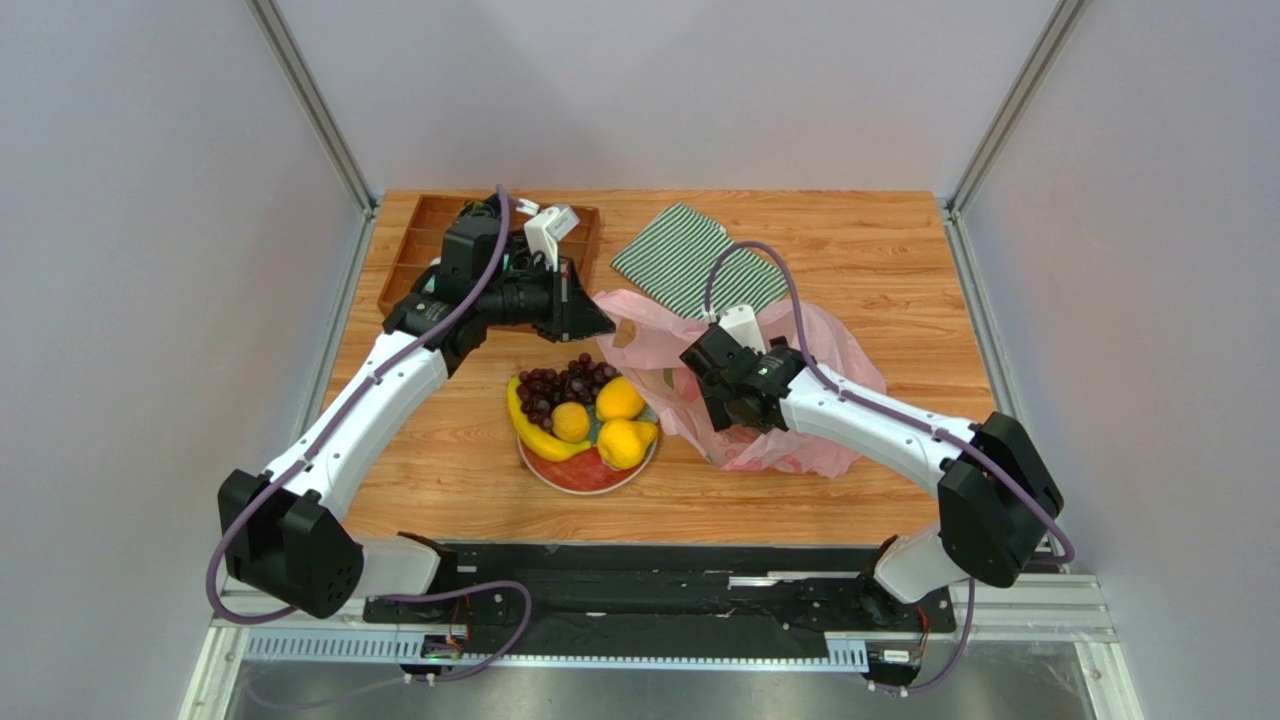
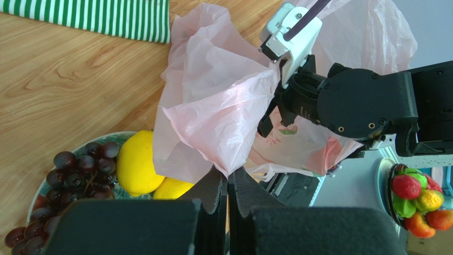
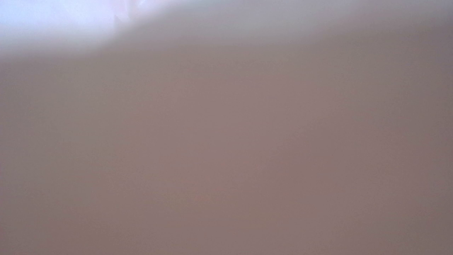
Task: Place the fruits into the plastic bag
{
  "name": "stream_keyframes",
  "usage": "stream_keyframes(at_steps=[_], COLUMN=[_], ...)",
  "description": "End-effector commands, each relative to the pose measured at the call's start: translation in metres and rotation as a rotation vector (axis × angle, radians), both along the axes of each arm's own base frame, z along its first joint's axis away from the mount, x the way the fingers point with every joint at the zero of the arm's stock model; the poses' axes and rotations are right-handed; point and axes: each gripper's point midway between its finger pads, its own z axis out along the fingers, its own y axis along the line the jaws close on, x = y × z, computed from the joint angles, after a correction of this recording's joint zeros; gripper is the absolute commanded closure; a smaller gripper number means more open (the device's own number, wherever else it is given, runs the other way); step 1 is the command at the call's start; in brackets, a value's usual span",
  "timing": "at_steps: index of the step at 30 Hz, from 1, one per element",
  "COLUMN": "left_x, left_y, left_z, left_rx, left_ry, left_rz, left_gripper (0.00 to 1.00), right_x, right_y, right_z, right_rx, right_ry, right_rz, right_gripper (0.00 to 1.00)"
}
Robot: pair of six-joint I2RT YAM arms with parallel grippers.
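The work is in the middle of the filling step. The left gripper (image 2: 228, 183) is closed tight on a fold of the pink plastic bag (image 2: 212, 106) and lifts that edge above the table (image 1: 872, 240), so the mouth of the bag stands open toward the right arm. The right gripper (image 2: 274, 125) is pushed into this mouth. In the left wrist view its two fingers look parted, and I see no fruit between them, so I think it is letting something go inside, or it has nothing.

The bag lies right of the plate (image 1: 589, 480) and touches it on that side. On the plate there are the grapes (image 1: 564, 383), the banana (image 1: 529, 432), two lemons (image 1: 619, 399) and a small orange (image 1: 570, 422), so most of the fruits are not yet in the bag.

The next move, in my opinion, asks the right arm to come out without pulling the thin film, then to go to the plate for one fruit, while the left grip does not slacken.

Several things are hidden. The right wrist camera gives only a pink-grey blur, probably the bag against the lens. The fingertips of the right gripper go behind the film. What is already inside the bag, I cannot tell.
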Motion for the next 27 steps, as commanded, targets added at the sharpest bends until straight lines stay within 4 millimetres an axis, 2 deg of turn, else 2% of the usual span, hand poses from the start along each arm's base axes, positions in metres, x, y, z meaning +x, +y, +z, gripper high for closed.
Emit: stream_keyframes(at_steps=[1, 4, 5, 7, 8, 10, 11, 13, 14, 17, 19, 20, 22, 23, 25, 26, 27], left_x=[0.001, 0.002, 0.002, 0.002, 0.002, 0.002, 0.002, 0.002, 0.002, 0.002, 0.002, 0.002, 0.002, 0.002, 0.002, 0.002, 0.002], left_y=[-0.003, -0.003, -0.003, -0.003, -0.004, -0.003, -0.003, -0.003, -0.003, -0.003, -0.003, -0.003, -0.003, -0.003, -0.003, -0.003, -0.003], left_z=[0.016, 0.014, 0.014, 0.013, 0.013, 0.014, 0.014, 0.013, 0.015, 0.013, 0.014, 0.013, 0.014, 0.014, 0.015, 0.015, 0.014], left_rx=[-0.018, -0.016, -0.017, -0.019, -0.019, -0.019, -0.018, -0.018, -0.019, -0.017, -0.019, -0.018, -0.018, -0.018, -0.019, -0.019, -0.018], left_ry=[-0.041, -0.037, -0.036, -0.03, -0.031, -0.034, -0.033, -0.033, -0.036, -0.033, -0.034, -0.033, -0.036, -0.036, -0.036, -0.036, -0.036], left_rz=[-0.011, -0.009, -0.009, -0.011, -0.013, -0.012, -0.01, -0.009, -0.009, -0.011, -0.01, -0.009, -0.009, -0.009, -0.009, -0.009, -0.008], left_gripper=[1.0, 1.0, 1.0, 1.0, 1.0, 1.0, 1.0, 1.0, 1.0, 1.0, 1.0, 1.0, 1.0, 1.0, 1.0, 1.0, 1.0], right_x=[0.007, 0.003, 0.001, -0.005, -0.013, -0.021, -0.029, -0.039, -0.049, -0.076, -0.088, -0.097, -0.106, -0.113, -0.119, -0.124, -0.122], right_y=[0.01, 0.03, 0.042, 0.061, 0.074, 0.084, 0.092, 0.099, 0.11, 0.142, 0.16, 0.178, 0.196, 0.212, 0.226, 0.237, 0.243], right_z=[0.014, 0.038, 0.06, 0.088, 0.117, 0.145, 0.172, 0.185, 0.205, 0.212, 0.206, 0.197, 0.183, 0.172, 0.158, 0.139, 0.141], right_rx=[0.081, 0.2, 0.269, 0.371, 0.458, 0.526, 0.601, 0.636, 0.704, 0.757, 0.741, 0.712, 0.662, 0.612, 0.556, 0.495, 0.479], right_ry=[-0.049, -0.084, -0.134, -0.185, -0.256, -0.332, -0.403, -0.455, -0.506, -0.508, -0.477, -0.436, -0.391, -0.355, -0.322, -0.285, -0.294], right_rz=[-0.007, 0.072, 0.126, 0.204, 0.254, 0.318, 0.363, 0.44, 0.5, 0.679, 0.767, 0.817, 0.869, 0.913, 0.947, 0.976, 0.972], right_gripper=[0.18, 0.23, 0.23, 0.24, 0.24, 0.25, 0.25, 0.25, 0.25, 0.24, 0.24, 0.23, 0.23, 0.23, 0.23, 0.23, 0.22])
